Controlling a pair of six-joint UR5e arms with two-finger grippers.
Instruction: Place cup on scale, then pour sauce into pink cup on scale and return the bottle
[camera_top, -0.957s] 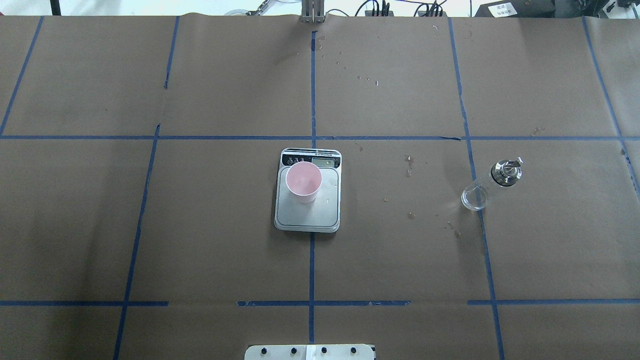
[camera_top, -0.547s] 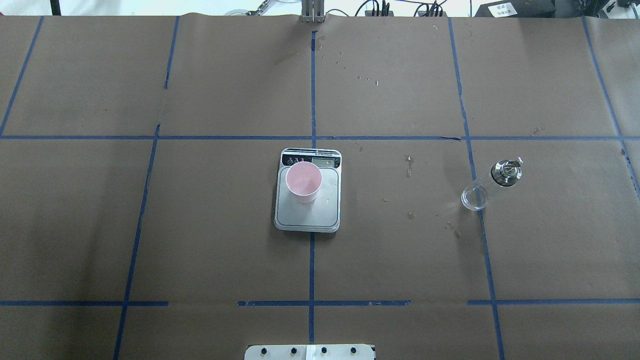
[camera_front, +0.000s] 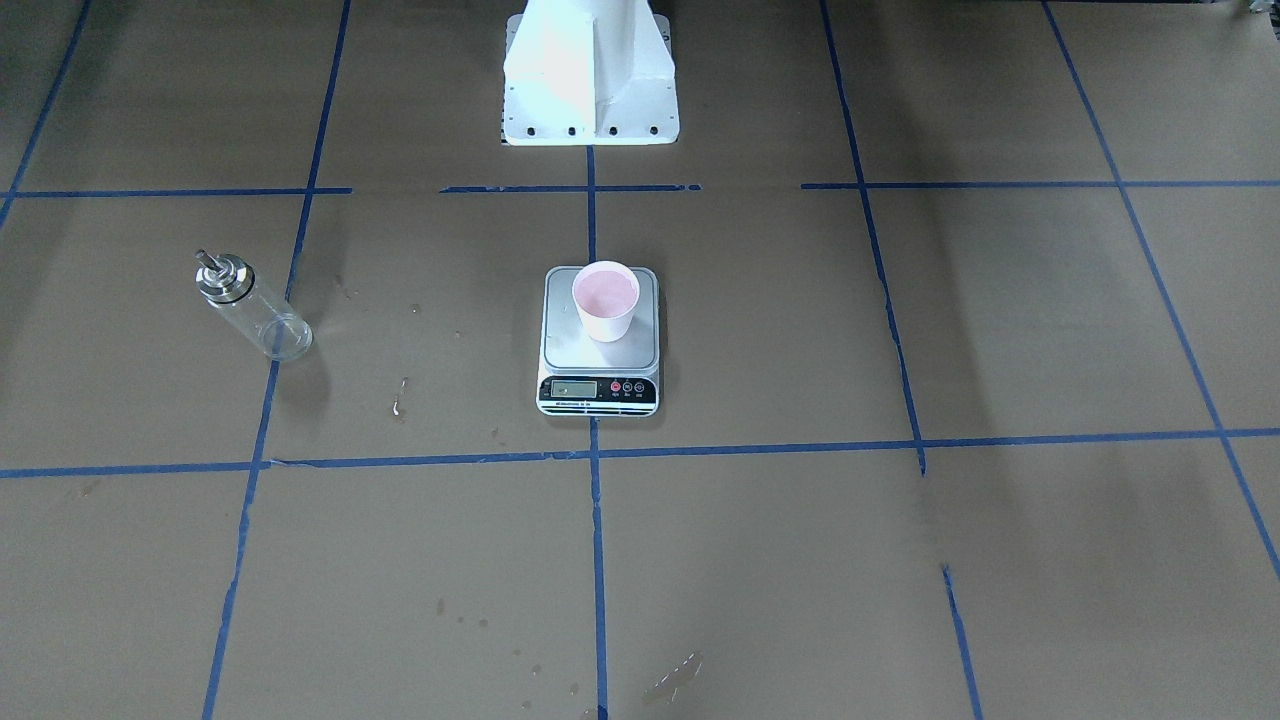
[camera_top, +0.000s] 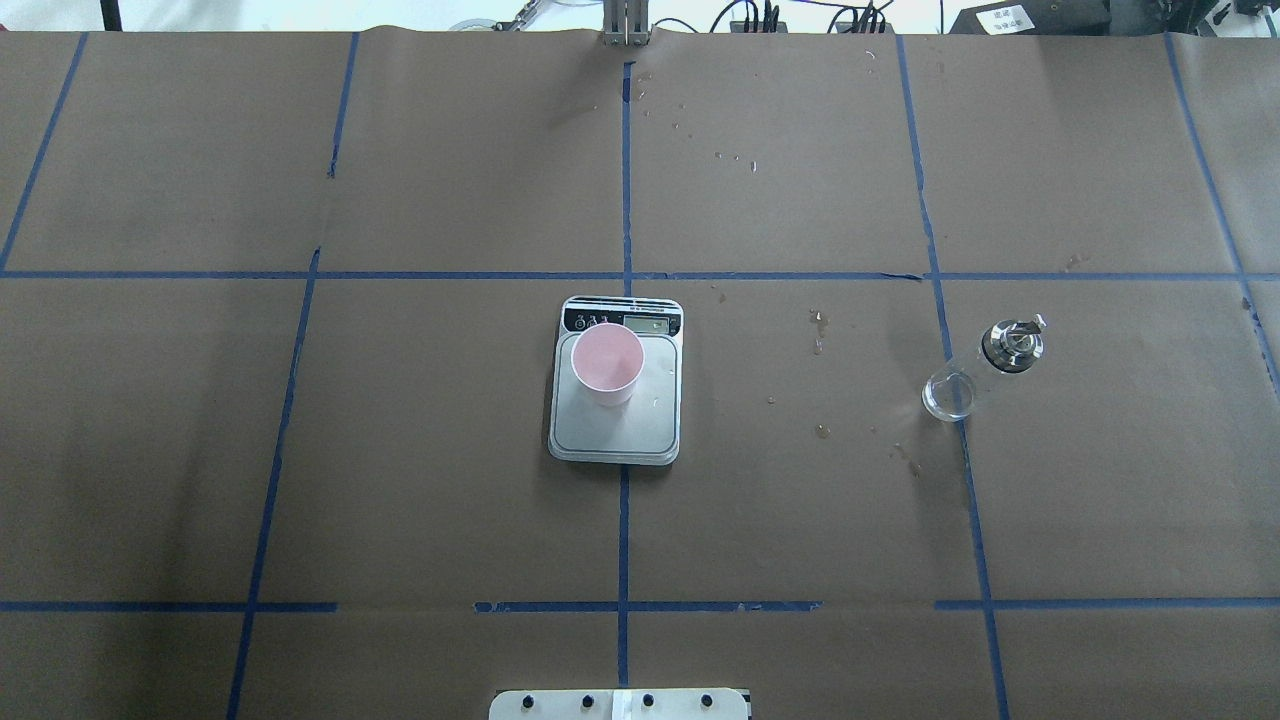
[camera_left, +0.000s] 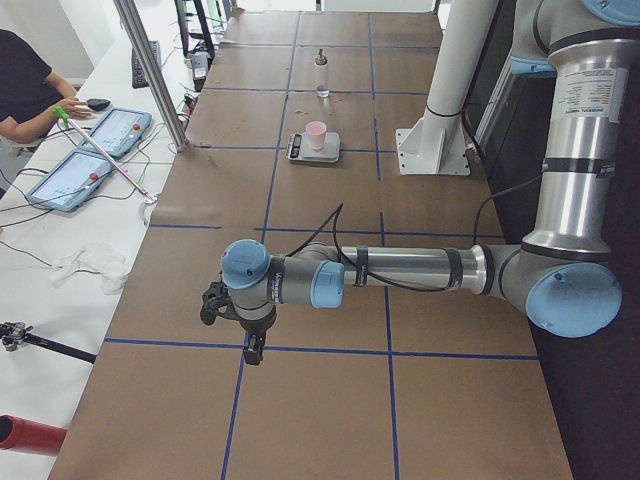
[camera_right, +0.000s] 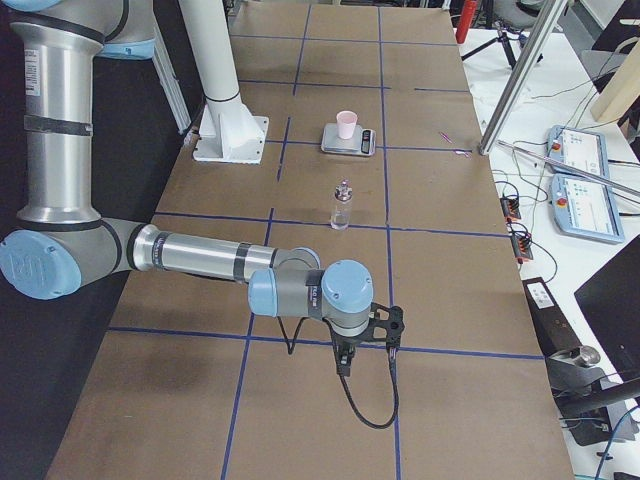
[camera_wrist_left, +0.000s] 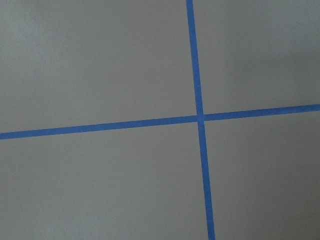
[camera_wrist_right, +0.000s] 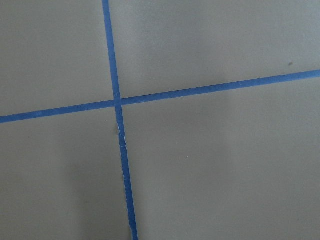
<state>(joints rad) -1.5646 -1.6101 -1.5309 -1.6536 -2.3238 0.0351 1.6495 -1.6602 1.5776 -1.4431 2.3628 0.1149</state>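
The pink cup (camera_top: 606, 362) stands upright on the silver platform of the scale (camera_top: 614, 430) at the table's middle, near its display strip. The clear glass bottle (camera_top: 985, 370) with a silver collar stands upright on the brown paper far to the right, on a blue tape line, with nothing holding it. I cannot make out the sauce in the bottle or the cup. My left gripper (camera_left: 250, 350) hangs over the table's left end and my right gripper (camera_right: 342, 362) over the right end, both far from these objects. I cannot tell whether either is open or shut.
The robot's white pedestal (camera_front: 590, 80) stands on the near side of the scale. Small wet spots (camera_top: 820, 330) mark the paper between scale and bottle. A metal post (camera_left: 150, 70) rises at the far table edge, and a person (camera_left: 30, 80) sits beyond it with tablets (camera_left: 100, 150).
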